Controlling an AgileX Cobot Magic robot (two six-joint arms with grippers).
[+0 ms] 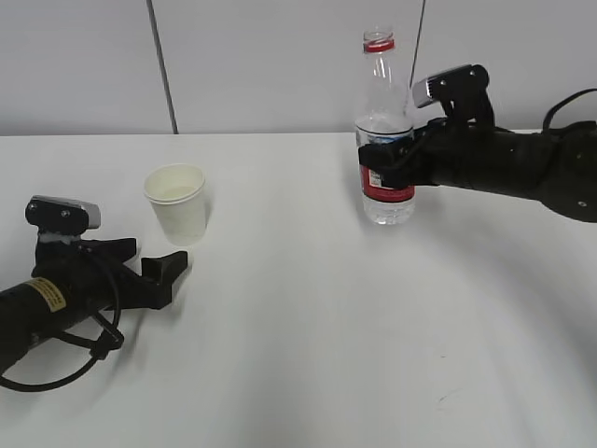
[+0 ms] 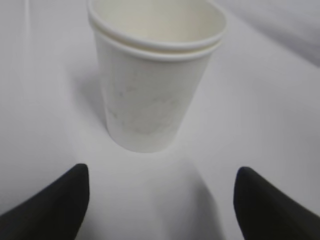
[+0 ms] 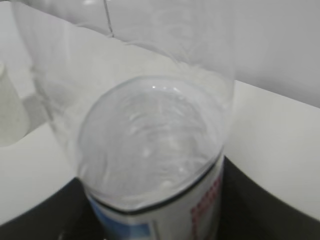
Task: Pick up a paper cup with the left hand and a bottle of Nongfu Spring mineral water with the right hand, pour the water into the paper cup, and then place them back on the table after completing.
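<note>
Your two arms on the matte white table (image 1: 308, 355), near to far.
Nearest, your left hand (image 1: 171, 271) lay low, its black fingers (image 2: 50, 207) spread and empty, just short of the upright, rolled-rim paper cup (image 1: 177, 203). Farther back, your right hand (image 1: 387, 161) was clamped around the clear, red-labelled plastic bottle (image 1: 384, 121), held uncapped above the table, with water (image 3: 150, 145) inside.

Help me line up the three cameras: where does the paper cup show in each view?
Exterior view: paper cup stands upright left of centre, just beyond the open left gripper.
Left wrist view: cup fills the upper middle, ahead of the two dark fingertips.
Right wrist view: only its side shows at the left edge, beside the bottle.
Shared landmark: the white table.
</note>
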